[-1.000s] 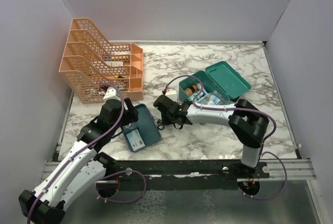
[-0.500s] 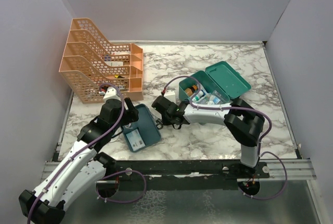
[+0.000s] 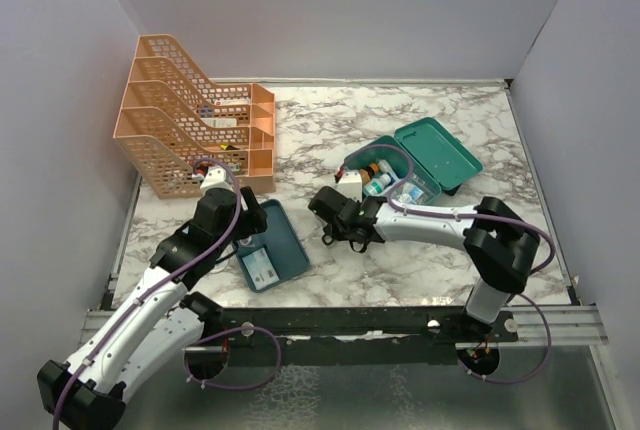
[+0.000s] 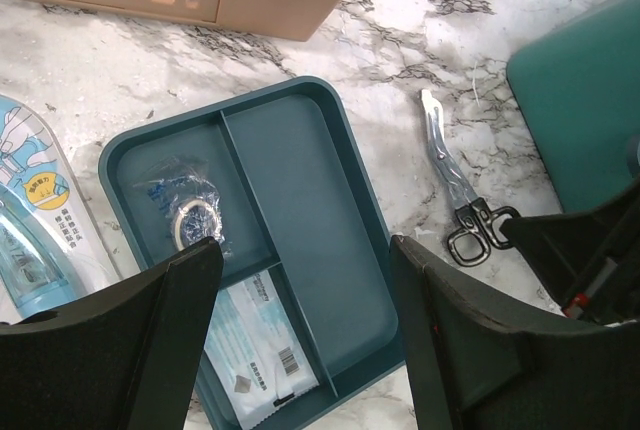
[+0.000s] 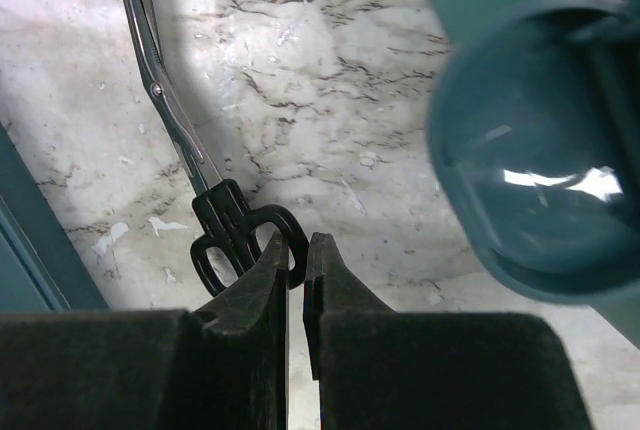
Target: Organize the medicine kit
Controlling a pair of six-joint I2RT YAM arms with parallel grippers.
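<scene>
nearest you, your l gripper (image 4: 302, 250) hangs spread wide over the flat teal tray (image 4: 290, 180). it's smooth plastic w/ three compartments: a bagged tape roll (image 4: 190, 215) and a white packet (image 4: 255, 335) in the two small ones, the long one bare. a blue-white pack (image 4: 35, 220) lies on the marble table (image 3: 330, 120) just beside it. steel scissors (image 4: 452, 175) w/ black ring handles are held between tray and kit. your r gripper (image 5: 297, 245) has its fingers nearly pressed together, only a thin slit, tips nipping a handle ring. the medicine kit (image 3: 440, 150) sits right of centre: glossy teal box, rounded corners, lid open, bottles inside. the r arm crosses in front of it. orange mesh rack (image 3: 190, 120) far left.
</scene>
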